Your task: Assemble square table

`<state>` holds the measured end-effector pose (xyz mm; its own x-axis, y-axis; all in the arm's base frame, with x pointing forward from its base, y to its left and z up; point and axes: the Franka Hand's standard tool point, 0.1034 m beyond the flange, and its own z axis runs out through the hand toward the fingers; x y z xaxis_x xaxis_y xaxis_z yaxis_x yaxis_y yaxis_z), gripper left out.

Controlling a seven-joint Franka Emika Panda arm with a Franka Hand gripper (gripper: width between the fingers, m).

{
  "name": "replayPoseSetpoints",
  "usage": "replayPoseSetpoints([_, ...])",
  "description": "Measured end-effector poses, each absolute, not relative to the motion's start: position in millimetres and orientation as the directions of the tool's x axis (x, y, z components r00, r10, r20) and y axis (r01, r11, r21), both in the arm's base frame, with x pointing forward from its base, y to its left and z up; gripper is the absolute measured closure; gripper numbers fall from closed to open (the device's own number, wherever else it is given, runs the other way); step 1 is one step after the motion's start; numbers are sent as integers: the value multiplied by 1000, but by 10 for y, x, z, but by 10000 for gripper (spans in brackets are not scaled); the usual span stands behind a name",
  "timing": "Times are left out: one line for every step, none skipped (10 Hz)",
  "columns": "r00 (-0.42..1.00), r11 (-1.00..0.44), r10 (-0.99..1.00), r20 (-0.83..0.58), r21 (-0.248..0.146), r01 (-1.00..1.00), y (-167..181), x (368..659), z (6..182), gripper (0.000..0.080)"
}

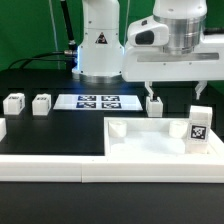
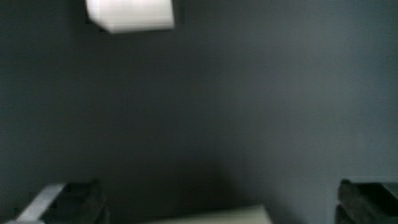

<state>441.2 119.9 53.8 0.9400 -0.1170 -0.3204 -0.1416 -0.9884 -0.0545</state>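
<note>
The white square tabletop [image 1: 150,142] lies flat at the front right, and one tagged leg [image 1: 199,124] stands upright on its right part. Another leg [image 1: 156,105] stands on the black table just behind the slab. Two more legs [image 1: 13,103] [image 1: 42,103] stand in a row at the exterior view's left. My gripper [image 1: 176,95] hangs open above the slab's back edge, its finger at the exterior view's left just over the leg behind the slab, holding nothing. In the wrist view the gripper [image 2: 217,205] is open over dark table, with a white block [image 2: 132,14] ahead and a blurred pale edge [image 2: 231,214] between the fingers.
The marker board [image 1: 98,101] lies flat in the middle behind the slab. A long white border rail [image 1: 50,165] runs along the front edge. The robot's white base [image 1: 98,45] stands at the back. A further white piece [image 1: 2,128] shows at the left edge.
</note>
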Motion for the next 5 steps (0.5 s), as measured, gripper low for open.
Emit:
replayPoseSetpoints([915, -987, -121, -384, -52, -152, 1175, 4452, 550, 151])
replayPoseSetpoints([893, -986, -121, -434, -49, -158, 1167, 4483, 539, 151])
replayPoseSetpoints([868, -986, -121, -481, -45, -162, 1155, 4463, 531, 151])
replayPoseSetpoints([827, -985, -118, -550, -39, -166, 1136, 4424, 530, 151])
replayPoseSetpoints([793, -984, -122, -597, -30, -175, 1123, 4415, 490, 151])
